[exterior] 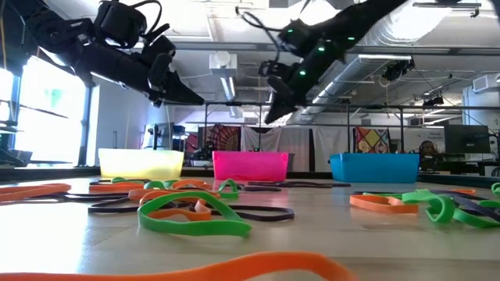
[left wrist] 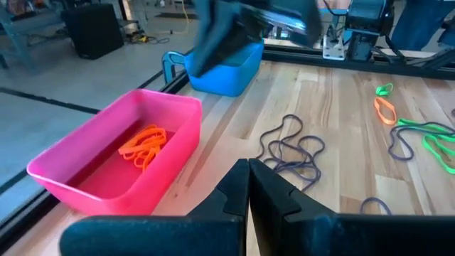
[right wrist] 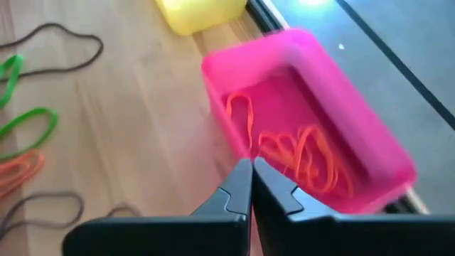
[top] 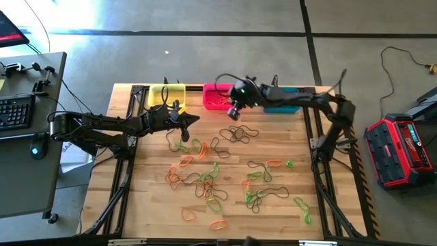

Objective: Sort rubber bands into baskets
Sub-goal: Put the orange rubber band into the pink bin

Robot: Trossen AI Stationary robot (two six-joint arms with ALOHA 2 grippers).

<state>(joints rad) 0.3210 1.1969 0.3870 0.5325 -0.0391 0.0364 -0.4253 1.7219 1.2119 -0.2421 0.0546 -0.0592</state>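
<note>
My right arm (top: 300,99) covers most of the blue basket (top: 281,107) from above. In my left wrist view that same arm (left wrist: 242,32) is a dark blur hiding part of the basket. The pink basket (right wrist: 313,153) is blurred in my right wrist view. The yellow basket (right wrist: 202,13) is cut off by the edge.

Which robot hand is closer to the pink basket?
The right. The right gripper hangs just at the pink basket's front edge, fingers shut. The left gripper is farther off, over the table in front of the yellow basket, also shut.
</note>
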